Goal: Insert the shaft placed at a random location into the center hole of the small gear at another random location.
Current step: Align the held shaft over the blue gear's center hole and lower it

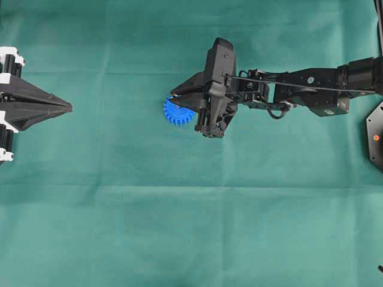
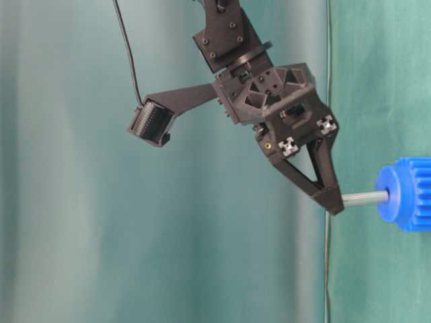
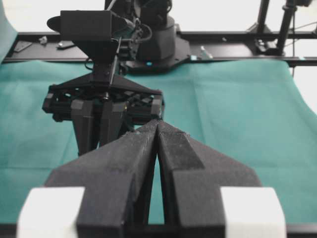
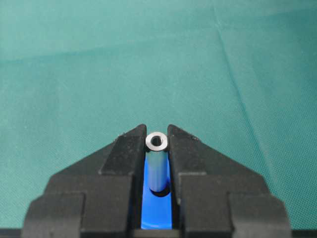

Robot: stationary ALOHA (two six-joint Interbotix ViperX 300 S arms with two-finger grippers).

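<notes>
The blue small gear (image 1: pixel 177 112) lies flat on the green cloth, partly under my right gripper (image 1: pixel 175 97). In the right wrist view that gripper (image 4: pixel 157 133) is shut on the silvery shaft (image 4: pixel 158 163), which stands upright between its fingertips. The shaft's lower end is just over the dark center hole (image 4: pixel 159 192) of the gear (image 4: pixel 156 213). The table-level view shows the shaft (image 2: pixel 363 198) running from the fingertips (image 2: pixel 331 200) to the gear's raised hub (image 2: pixel 389 195). My left gripper (image 1: pixel 67 108) rests shut at the far left, its tips (image 3: pixel 158 125) pressed together and holding nothing.
The green cloth (image 1: pixel 179 227) covers the whole table, with shallow creases. A black base with a red light (image 1: pixel 376 136) sits at the right edge. In the left wrist view the right arm (image 3: pixel 106 99) stands straight ahead, with a black frame rail (image 3: pixel 233 37) behind it.
</notes>
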